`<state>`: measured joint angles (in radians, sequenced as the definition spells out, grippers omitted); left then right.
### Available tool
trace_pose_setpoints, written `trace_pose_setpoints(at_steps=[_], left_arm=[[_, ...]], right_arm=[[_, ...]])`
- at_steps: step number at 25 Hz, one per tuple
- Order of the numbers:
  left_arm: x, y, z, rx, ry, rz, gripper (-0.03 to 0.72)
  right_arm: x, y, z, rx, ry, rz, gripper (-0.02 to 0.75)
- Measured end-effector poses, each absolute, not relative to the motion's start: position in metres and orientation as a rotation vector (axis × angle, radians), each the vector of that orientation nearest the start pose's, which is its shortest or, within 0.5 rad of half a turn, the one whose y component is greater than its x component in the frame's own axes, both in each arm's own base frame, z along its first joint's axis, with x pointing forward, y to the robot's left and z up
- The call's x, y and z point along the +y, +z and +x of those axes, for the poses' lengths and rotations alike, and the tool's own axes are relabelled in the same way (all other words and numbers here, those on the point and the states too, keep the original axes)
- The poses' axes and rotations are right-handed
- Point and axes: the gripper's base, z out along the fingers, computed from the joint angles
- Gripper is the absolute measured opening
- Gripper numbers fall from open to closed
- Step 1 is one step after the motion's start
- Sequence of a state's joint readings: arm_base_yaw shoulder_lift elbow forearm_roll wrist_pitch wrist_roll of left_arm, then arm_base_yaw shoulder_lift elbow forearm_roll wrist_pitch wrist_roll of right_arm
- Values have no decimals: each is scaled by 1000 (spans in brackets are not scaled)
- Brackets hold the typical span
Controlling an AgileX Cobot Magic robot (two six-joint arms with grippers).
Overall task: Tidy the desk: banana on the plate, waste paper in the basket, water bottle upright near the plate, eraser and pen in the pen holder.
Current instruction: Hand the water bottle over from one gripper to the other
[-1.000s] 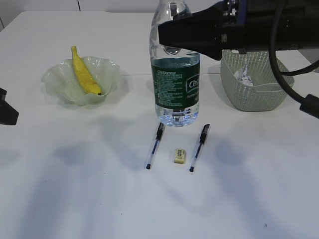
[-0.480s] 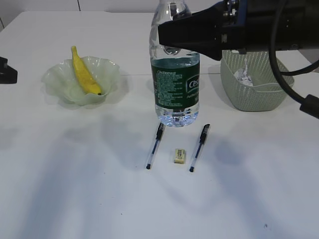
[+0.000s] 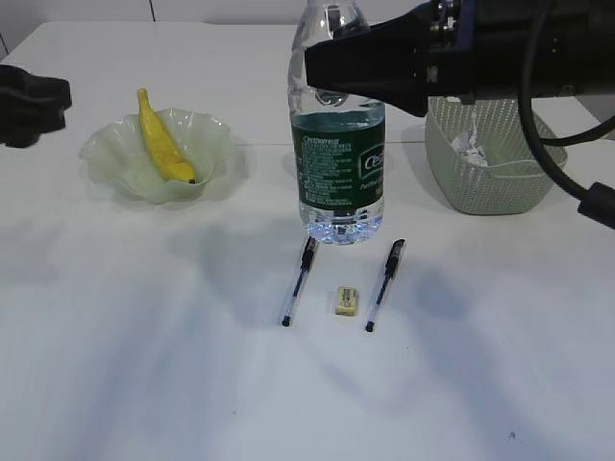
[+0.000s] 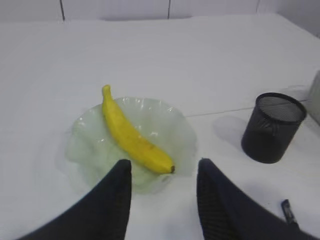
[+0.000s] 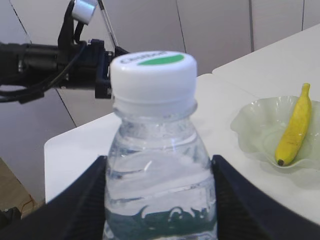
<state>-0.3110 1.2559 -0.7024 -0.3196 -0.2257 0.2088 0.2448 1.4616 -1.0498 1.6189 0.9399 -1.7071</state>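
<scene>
Now my right tool (image 5: 159, 200) grips the water bottle (image 3: 337, 158), upright just right of the plate (image 3: 110, 158). Left tool (image 4: 162, 192), open and empty, has pulled back; banana (image 3: 161, 140) still on the plate, pens and eraser (image 3: 346, 300) remain.

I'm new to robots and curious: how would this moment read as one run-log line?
banana: on plate | waste paper: in basket | water bottle: upright, right pincer gripping it | left pincer: open, empty | pens, eraser: on table
</scene>
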Motion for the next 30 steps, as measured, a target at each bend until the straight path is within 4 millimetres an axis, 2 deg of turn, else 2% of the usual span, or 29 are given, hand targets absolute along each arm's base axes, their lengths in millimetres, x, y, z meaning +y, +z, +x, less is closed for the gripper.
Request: trace_pose_setpoints(at_steps=[4, 9, 18, 22, 25, 27, 30], left_arm=[[-102, 271, 241, 1730, -283, 210, 293], [-131, 268, 222, 1676, -431, 292, 251], [-155, 269, 205, 1634, -691, 509, 244], [-167, 274, 192, 1546, -840, 653, 244], [-170, 274, 187, 1521, -874, 720, 244], [-171, 273, 186, 1520, -876, 742, 258], [-174, 268, 188, 1524, -889, 764, 351]], right_arm=[[145, 335, 277, 1585, 984, -912, 429], [145, 335, 277, 1585, 984, -912, 429], [145, 335, 277, 1584, 987, -906, 426], [145, 337, 278, 1577, 1002, -889, 396], [145, 338, 278, 1574, 1007, -878, 383], [145, 338, 278, 1572, 1007, -880, 382], [145, 338, 278, 1572, 1007, -880, 382]])
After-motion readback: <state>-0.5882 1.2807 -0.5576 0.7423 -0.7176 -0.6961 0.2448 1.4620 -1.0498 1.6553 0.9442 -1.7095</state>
